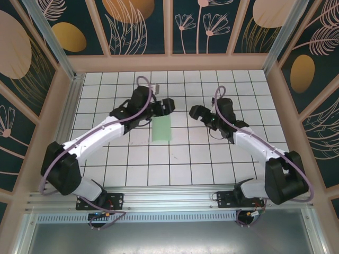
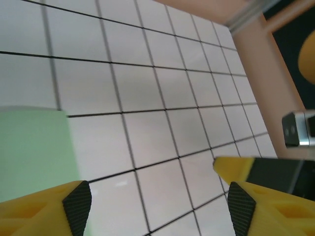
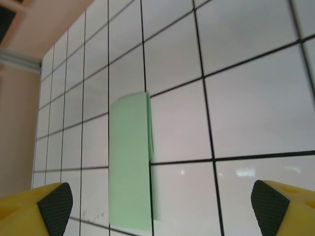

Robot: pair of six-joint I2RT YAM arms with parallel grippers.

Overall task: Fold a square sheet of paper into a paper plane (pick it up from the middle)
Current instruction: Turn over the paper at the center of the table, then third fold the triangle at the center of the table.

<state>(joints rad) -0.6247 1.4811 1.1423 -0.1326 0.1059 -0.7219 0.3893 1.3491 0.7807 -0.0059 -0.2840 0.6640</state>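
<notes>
There's the square sheet of paper point(image 1: 161, 129), looking folded narrow, lying flat just near-side of the left gripper point(image 1: 165, 105), whose claw is spread and empty. The right gripper point(image 1: 195, 112), opposite the left gripper, is also spread wide. Flimsy, feather-light stuff, easily creased, so I'd pinch its long edge gently.

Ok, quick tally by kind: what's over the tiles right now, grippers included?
Green paper: 1
Grippers: 2, the left gripper and the right gripper
Total: 3
</notes>
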